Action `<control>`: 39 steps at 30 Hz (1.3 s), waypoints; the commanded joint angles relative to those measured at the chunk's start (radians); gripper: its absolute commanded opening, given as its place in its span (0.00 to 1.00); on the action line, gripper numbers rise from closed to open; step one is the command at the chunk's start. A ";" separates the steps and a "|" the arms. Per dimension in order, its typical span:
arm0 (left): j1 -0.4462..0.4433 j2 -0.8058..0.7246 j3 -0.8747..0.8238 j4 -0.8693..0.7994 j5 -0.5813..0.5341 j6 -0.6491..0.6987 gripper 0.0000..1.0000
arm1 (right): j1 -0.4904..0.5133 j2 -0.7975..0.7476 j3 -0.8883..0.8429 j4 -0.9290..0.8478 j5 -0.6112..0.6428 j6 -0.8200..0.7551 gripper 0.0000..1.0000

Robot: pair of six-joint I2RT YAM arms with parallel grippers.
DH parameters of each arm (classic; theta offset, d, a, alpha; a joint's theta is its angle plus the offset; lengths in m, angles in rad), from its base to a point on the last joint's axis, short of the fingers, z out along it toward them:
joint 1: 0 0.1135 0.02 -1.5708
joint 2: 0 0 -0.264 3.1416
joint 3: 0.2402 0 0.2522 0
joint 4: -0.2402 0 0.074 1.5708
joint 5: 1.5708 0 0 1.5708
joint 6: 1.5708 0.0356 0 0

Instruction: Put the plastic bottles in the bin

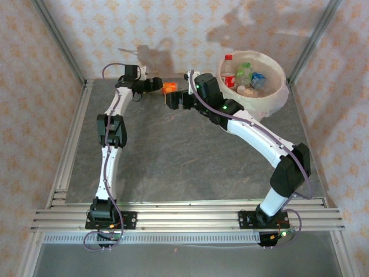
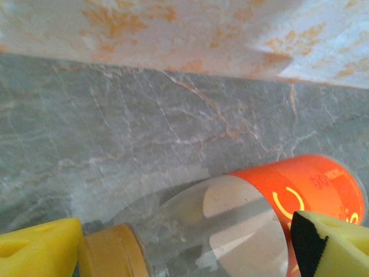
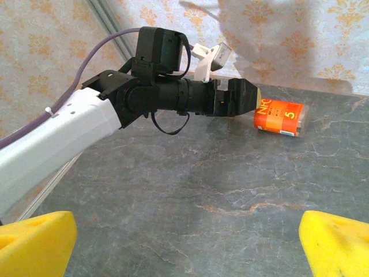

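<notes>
Your left pincer [image 2: 184, 242], open, straddles the clear orange-labelled plastic bottle [image 2: 300, 190]; squeeze its tapered shoulder and it may squirt free. Your right pincer [image 3: 187, 231] gapes empty.

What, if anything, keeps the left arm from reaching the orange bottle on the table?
Probably nothing, so yes: the left gripper hangs right at the bottle, fingers open, with bare table around it.

The bottle's [image 3: 279, 118] orange label is showing a large yellow "5" and, above it, yellow letters beginning with "N", the rest too blurred to read. Close up, its small print is staying illegible.
</notes>
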 commanded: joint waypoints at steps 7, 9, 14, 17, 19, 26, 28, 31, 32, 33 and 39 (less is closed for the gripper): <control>-0.027 -0.238 -0.300 -0.026 0.108 0.129 0.91 | 0.003 -0.004 0.030 -0.014 0.020 0.018 0.99; -0.039 -0.288 -0.374 -0.013 0.081 0.166 0.91 | 0.003 -0.002 0.031 -0.014 0.020 0.021 0.99; -0.061 -0.308 -0.391 -0.068 0.043 0.224 0.91 | 0.003 -0.002 0.034 -0.013 0.020 0.029 0.99; -0.081 -0.311 -0.387 -0.094 0.006 0.233 0.91 | 0.003 -0.007 0.032 -0.014 0.024 0.034 0.99; -0.110 -0.311 -0.373 -0.156 -0.090 0.249 0.91 | 0.004 -0.012 0.029 -0.014 0.031 0.033 0.99; -0.224 -0.269 -0.281 -0.340 -0.571 0.226 0.92 | 0.003 -0.031 0.023 -0.022 0.052 0.011 0.99; -0.229 -0.237 -0.238 -0.368 -0.588 0.172 0.92 | 0.004 -0.035 0.021 -0.027 0.061 0.004 0.99; -0.230 -0.211 -0.223 -0.361 -0.564 0.088 0.92 | 0.003 -0.038 0.014 -0.028 0.068 -0.002 0.99; -0.229 -0.204 -0.222 -0.356 -0.555 0.066 0.92 | 0.003 -0.039 0.012 -0.030 0.070 -0.004 0.99; -0.230 -0.200 -0.220 -0.350 -0.540 0.052 0.92 | 0.004 -0.040 0.012 -0.033 0.072 -0.005 0.99; -0.230 -0.196 -0.219 -0.346 -0.595 0.014 0.85 | 0.004 -0.040 0.007 -0.043 0.076 -0.017 0.99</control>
